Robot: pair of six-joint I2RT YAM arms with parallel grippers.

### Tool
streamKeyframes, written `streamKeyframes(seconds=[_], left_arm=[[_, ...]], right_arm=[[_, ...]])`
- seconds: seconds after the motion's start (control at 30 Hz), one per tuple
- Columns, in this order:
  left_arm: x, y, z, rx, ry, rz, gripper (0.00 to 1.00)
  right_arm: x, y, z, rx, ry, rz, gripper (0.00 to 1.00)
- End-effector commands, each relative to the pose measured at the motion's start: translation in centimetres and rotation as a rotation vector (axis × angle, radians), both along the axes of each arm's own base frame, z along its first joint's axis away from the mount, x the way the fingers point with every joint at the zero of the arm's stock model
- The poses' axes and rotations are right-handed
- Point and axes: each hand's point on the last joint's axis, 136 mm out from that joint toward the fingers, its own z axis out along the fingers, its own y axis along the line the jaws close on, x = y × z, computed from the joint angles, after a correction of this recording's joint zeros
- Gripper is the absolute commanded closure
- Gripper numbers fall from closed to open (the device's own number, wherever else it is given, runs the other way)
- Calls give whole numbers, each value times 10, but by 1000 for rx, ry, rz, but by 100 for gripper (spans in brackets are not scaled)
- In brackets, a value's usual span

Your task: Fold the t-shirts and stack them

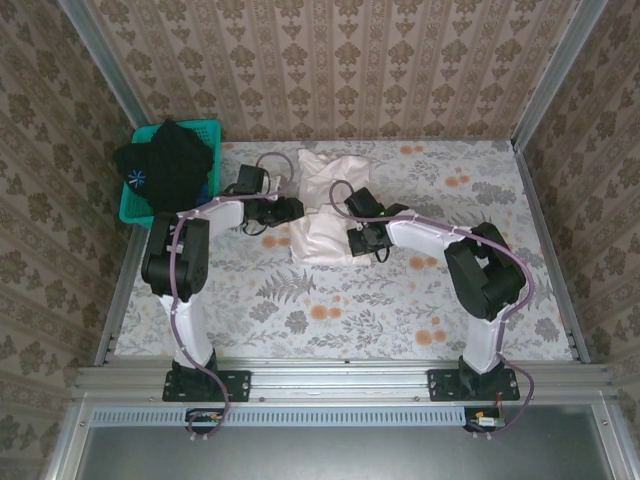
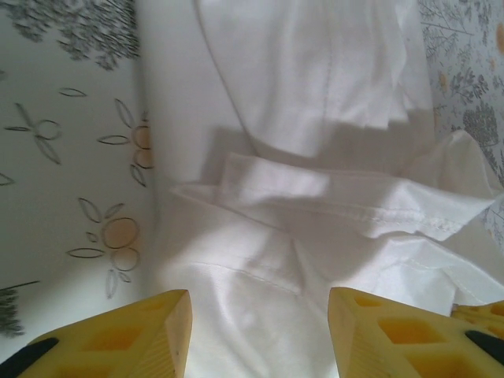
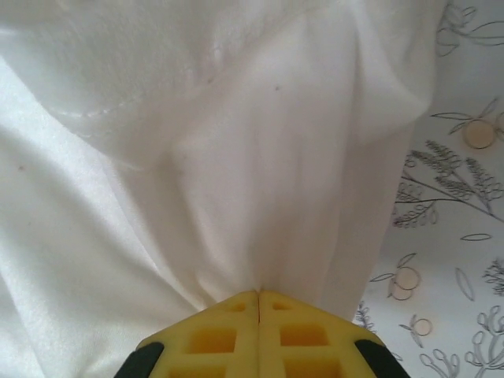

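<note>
One white t-shirt [image 1: 325, 180] lies bunched in a narrow heap near the middle of the floral tablecloth [image 1: 400, 300], between my two claws. My right gripper [image 3: 258, 299] has its yellow jaws pressed together on a fold of that shirt, and the cloth gathers into pleats at the tips. My left gripper [image 2: 260, 315] hangs over the shirt's left edge, jaws apart and gripping nothing. At the far left corner a teal mesh basket [image 1: 205, 130] holds a black garment [image 1: 165, 165].
</note>
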Motion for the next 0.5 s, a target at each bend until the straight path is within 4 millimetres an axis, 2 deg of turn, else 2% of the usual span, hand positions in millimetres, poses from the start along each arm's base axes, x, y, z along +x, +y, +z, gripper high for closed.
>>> streamKeyframes(seconds=[0.0,0.17,0.27,0.37,0.47], left_arm=[[11,10,17,-10,-43,27,49],[11,9,30,-12,-75,19,48],[8,2,28,35,-87,-16,47],[4,-10,23,100,-76,-74,47],[-4,-24,22,121,-95,-136,38]], right_arm=[[-8,-21,-6,-60,-2,-78,100],[-13,-14,-6,45,-23,-113,100],[-11,-7,9,91,-41,-97,90],[-5,-7,32,122,-71,-91,85],[6,-16,39,148,-83,-108,72]])
